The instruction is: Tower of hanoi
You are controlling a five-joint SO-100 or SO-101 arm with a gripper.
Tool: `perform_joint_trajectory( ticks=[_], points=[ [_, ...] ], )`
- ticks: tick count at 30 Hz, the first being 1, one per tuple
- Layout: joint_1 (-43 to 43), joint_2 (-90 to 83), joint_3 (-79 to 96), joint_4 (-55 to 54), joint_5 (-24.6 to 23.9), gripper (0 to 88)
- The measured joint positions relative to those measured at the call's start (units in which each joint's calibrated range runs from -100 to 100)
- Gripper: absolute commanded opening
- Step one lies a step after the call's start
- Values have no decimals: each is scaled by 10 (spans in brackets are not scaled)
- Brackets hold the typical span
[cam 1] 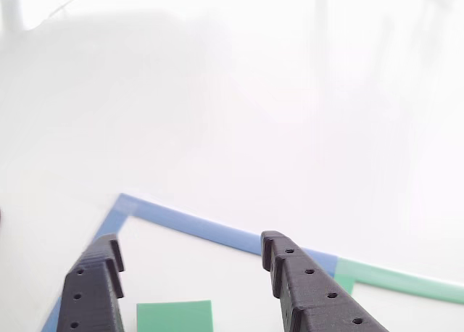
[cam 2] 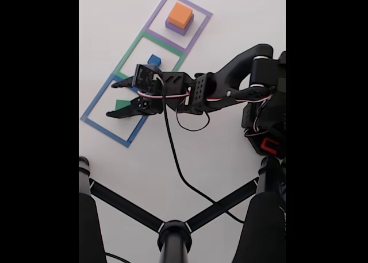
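In the other view, my gripper point(cam 1: 192, 241) is open, its two black fingers point(cam 1: 94, 285) reaching in from the bottom edge. The top of the green block point(cam 1: 174, 316) shows low between them, untouched. The fixed view has the gripper point(cam 2: 112, 100) over the blue taped outline point(cam 2: 92, 102), one finger on either side of the green block point(cam 2: 122, 105). Partly hidden behind the wrist, the small blue cube point(cam 2: 153, 60) sits in the green outline point(cam 2: 129, 56). The orange block point(cam 2: 180, 14) rests on the purple block point(cam 2: 175, 27) inside the purple outline point(cam 2: 155, 16).
In the fixed view, the arm's base point(cam 2: 267, 102) stands at the right and a black cable point(cam 2: 172, 154) trails across the white table. A black stand with crossed legs point(cam 2: 172, 231) fills the bottom. Blue tape point(cam 1: 196, 223) and green tape point(cam 1: 406, 280) cross the other view.
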Motion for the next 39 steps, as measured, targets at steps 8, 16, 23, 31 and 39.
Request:
perform_joint_trajectory(
  ticks=[8,16,23,31,39],
  points=[
    [27,-254,-90,447,0,1],
    [69,-375,-266,871,0,0],
    [113,-415,-416,1064,0,0],
    [168,-463,-480,1154,0,0],
    [203,-519,-466,1181,0,0]
  ],
)
